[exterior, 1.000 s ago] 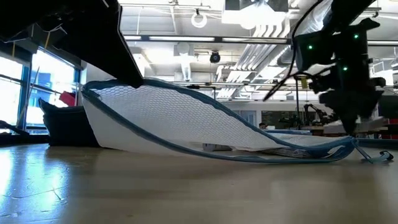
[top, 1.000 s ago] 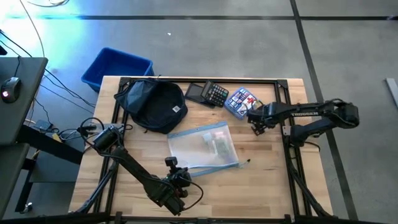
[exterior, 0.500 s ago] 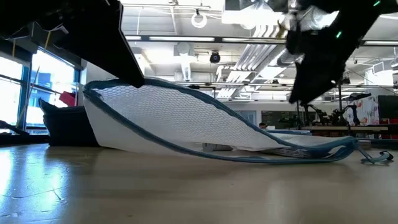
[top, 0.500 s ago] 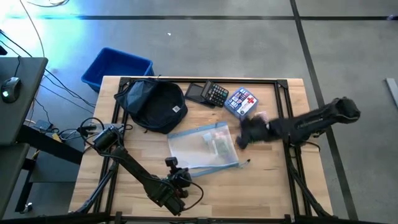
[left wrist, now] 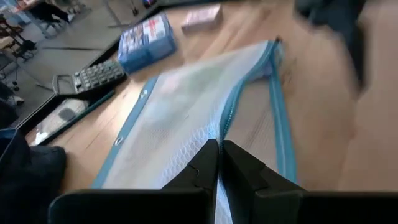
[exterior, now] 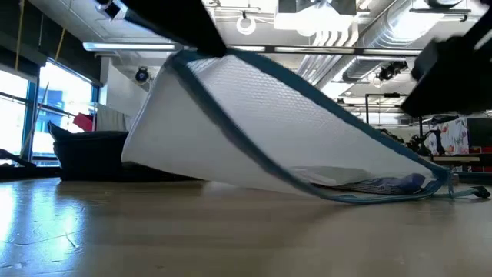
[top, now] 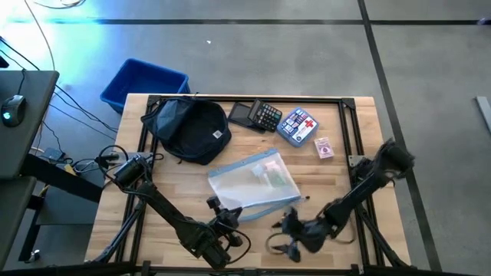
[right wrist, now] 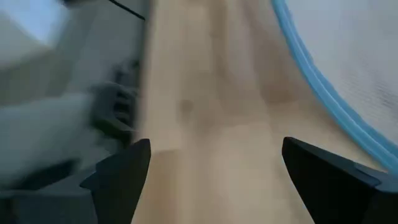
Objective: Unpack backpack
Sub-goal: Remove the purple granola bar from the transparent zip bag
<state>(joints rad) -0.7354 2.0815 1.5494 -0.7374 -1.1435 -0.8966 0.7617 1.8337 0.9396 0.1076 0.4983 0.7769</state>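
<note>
Items lay unpacked beside the backpack [top: 190,129]; left gripper [left wrist: 216,163] pinched the mesh pouch [top: 254,182], right gripper [right wrist: 211,163] hovered, fingers spread.

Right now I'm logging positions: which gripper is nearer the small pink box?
Right. The right gripper hovers at the table's near edge, well short of the small pink box; the left gripper, pinching the mesh pouch, sits farther away.

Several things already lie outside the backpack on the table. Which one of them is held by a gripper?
The clear mesh pouch with the blue zipper: the left gripper is shut on its edge. The calculator, first-aid pouch and small pink box lie untouched.
</note>
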